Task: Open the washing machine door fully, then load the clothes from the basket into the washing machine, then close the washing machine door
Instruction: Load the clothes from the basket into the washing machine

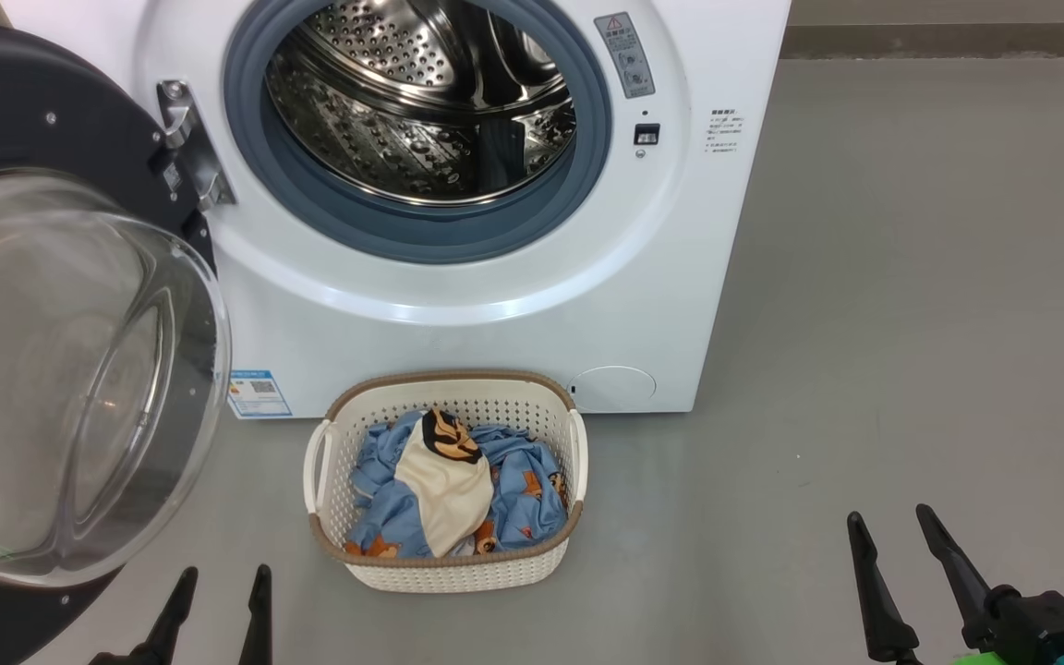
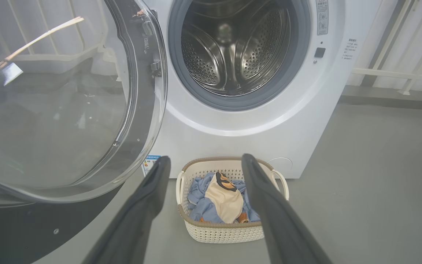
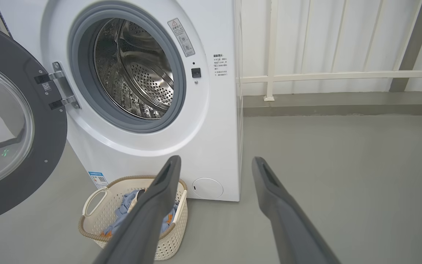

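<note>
Your left gripper [image 1: 224, 580] and right gripper [image 1: 889, 519] hang spread, empty (2 free); reaching for the clothes [image 1: 518, 485], the left could clip the washing machine door [image 1: 79, 388] alongside.

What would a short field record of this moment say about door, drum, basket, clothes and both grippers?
door: washing machine door swung wide open to the left
drum: drum has no clothes seen inside
basket: basket on the floor before the washing machine
clothes: clothes in the basket, cream piece on top
left: left gripper open, empty
right: right gripper open, empty
stage: loading not yet begun
</note>
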Motion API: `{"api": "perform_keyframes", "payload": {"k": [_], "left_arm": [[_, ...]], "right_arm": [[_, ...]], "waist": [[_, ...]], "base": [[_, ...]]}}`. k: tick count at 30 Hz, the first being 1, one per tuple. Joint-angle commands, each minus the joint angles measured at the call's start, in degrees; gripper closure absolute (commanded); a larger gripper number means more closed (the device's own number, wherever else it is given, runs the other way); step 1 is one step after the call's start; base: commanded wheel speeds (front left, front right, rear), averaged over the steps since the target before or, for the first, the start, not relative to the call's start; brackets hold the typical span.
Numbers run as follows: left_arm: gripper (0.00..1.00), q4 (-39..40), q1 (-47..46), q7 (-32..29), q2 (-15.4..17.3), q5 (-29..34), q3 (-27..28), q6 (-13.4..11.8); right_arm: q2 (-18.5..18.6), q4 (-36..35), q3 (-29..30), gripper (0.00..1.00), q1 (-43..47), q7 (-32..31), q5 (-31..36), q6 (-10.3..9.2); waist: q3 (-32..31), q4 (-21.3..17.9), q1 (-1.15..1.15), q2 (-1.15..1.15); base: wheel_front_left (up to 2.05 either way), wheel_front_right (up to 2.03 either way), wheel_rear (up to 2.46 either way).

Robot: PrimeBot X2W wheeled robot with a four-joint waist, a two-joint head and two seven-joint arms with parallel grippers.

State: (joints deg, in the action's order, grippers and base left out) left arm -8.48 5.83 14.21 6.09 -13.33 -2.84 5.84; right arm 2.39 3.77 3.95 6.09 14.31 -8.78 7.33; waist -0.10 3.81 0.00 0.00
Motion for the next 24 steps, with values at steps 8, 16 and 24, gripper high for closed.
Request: {"api": "perform_keyframes", "payload": {"k": [8, 16, 24], "left_arm": [[0.0, 1.4, -2.9, 0.8, 0.3, 0.1, 2.1, 0.0], [0.0, 1.5, -2.9, 0.8, 0.1, 0.5, 2.3, 0.0], [0.0, 1.7, -3.0, 0.8, 0.0, 0.8, 2.5, 0.1]], "right_arm": [[0.5, -1.0, -1.5, 0.0, -1.5, 0.7, -0.2, 0.16], [0.5, -0.7, -1.7, 0.0, -1.5, 0.7, -0.3, 0.16], [0.5, -0.5, -2.1, 0.0, -1.7, 0.7, -0.3, 0.16]], "waist": [[0.0, 0.1, 0.0, 0.0], [-0.1, 0.0, 0.0, 0.0], [-0.1, 0.0, 0.0, 0.0]], "base": [[0.0, 0.0, 0.0], [0.0, 0.0, 0.0], [0.0, 0.0, 0.0]]}}
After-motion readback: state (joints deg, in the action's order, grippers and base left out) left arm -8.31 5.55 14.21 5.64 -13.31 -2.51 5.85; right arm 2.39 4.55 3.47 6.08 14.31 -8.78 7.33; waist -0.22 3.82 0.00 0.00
